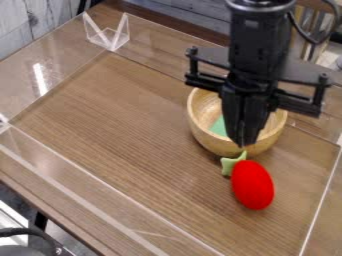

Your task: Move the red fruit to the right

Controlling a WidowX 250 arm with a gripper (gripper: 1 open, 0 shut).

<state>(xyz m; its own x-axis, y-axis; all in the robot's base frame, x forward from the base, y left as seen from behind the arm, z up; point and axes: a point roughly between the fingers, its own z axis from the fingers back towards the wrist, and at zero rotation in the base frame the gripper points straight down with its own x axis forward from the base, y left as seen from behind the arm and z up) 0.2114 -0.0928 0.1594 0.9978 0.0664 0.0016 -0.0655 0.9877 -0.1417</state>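
Note:
The red fruit (pixel 251 184) lies on the wooden table near the front right, its green leafy tip (pixel 234 160) pointing toward the bowl. My gripper (pixel 249 138) hangs straight down from the black arm, its dark fingers pressed together and shut on nothing. Its tip hovers over the near rim of the wooden bowl (pixel 206 135), just above and behind the fruit, not touching it.
A green block (pixel 214 125) lies inside the bowl, partly hidden by the gripper. Clear acrylic walls (pixel 80 215) fence the table on the left, front and right. A clear plastic stand (pixel 104 35) sits at the back left.

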